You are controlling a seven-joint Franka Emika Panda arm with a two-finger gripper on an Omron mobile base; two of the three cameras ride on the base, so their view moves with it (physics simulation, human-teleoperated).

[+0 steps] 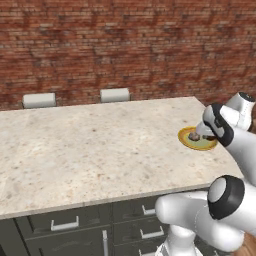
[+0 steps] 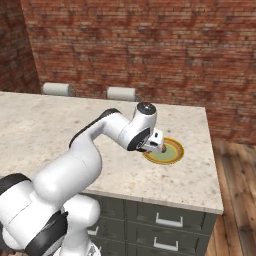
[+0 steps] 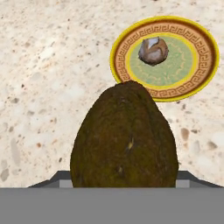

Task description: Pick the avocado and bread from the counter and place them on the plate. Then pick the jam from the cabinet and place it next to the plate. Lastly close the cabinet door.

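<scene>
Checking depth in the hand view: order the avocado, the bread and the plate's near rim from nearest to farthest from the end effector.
1. avocado, held in the end effector, at bottom centre.
2. plate, its near rim just beyond the avocado.
3. bread, at the plate's centre.

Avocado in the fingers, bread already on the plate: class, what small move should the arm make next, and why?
Probably carry the avocado a little further forward until it hangs over the plate, then lower it. In the hand view the avocado sits held between the fingers above bare counter, with the plate ahead of it. The bread lies at the plate's middle, so aiming for the free green area beside it seems wise.
</scene>
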